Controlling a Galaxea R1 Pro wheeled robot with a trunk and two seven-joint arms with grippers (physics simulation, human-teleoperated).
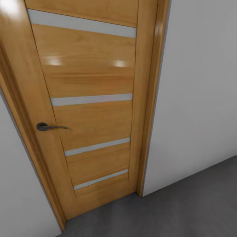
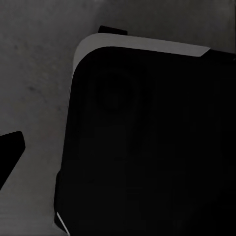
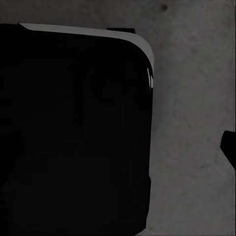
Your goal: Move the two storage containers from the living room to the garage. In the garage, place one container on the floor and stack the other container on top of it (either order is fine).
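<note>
The two storage containers are out of view. I face the garage's orange wooden door, which is closed, with a dark lever handle on its left side. Dark grey concrete floor runs along its foot. In the left wrist view one dark fingertip juts in at the frame edge, far off centre, over bare floor. The right wrist view likewise has a single dark fingertip at the edge above the floor. Nothing sits by either fingertip.
Pale grey walls flank the door on both sides. Both wrist views look down on my black base with its pale rounded edge, resting on the speckled concrete.
</note>
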